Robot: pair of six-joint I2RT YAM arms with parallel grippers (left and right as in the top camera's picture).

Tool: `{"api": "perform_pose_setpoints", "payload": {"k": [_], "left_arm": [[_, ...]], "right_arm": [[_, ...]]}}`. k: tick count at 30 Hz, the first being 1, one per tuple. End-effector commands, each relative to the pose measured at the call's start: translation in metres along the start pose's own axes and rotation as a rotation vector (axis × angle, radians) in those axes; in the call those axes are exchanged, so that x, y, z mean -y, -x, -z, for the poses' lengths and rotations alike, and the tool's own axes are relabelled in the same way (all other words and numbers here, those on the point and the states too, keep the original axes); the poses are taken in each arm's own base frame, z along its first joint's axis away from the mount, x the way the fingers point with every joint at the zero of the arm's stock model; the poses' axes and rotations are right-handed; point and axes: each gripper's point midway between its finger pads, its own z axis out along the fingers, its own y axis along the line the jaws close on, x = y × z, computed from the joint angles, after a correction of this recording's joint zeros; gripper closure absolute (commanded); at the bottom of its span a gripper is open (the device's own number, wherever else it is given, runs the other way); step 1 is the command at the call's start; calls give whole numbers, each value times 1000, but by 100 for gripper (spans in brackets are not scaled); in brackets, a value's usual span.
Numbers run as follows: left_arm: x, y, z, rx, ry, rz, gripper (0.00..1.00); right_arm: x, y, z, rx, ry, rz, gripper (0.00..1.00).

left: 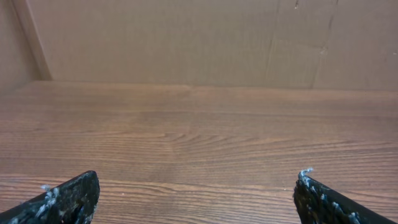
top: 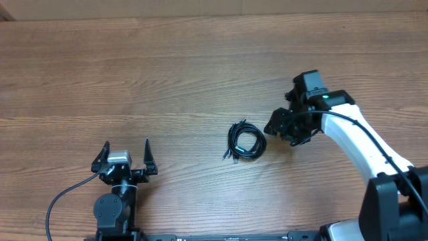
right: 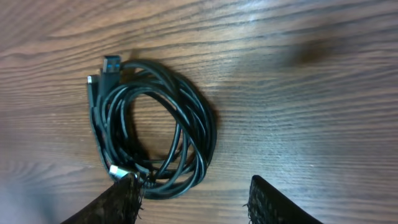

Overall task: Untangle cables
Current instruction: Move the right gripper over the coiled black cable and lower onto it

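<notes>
A coil of black cables [top: 246,141] lies on the wooden table, right of centre, with loose plug ends at its left side. In the right wrist view the coil [right: 155,134] shows a blue plug at its top and a silver plug near my left finger. My right gripper [top: 275,127] is open just to the right of the coil; its fingers [right: 196,202] hover above bare wood and hold nothing. My left gripper [top: 125,155] is open and empty at the front left, far from the cables; its view [left: 199,196] shows only bare wood and the cardboard wall.
A brown cardboard wall [left: 199,37] stands along the table's far edge. The wooden tabletop [top: 167,80] stretches around the coil. The right arm's white link [top: 354,137] reaches in from the front right corner.
</notes>
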Motion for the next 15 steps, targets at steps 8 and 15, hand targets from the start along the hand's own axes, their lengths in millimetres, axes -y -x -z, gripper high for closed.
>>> {"api": "perform_pose_setpoints", "payload": {"k": [8,15], "left_arm": [[2,0,0,6,-9,10,0],[2,0,0,6,-9,10,0]], "right_arm": [[10,-6,-35,8,-41,-50,54],[17,-12,-49,13,-38,-95,53]]}}
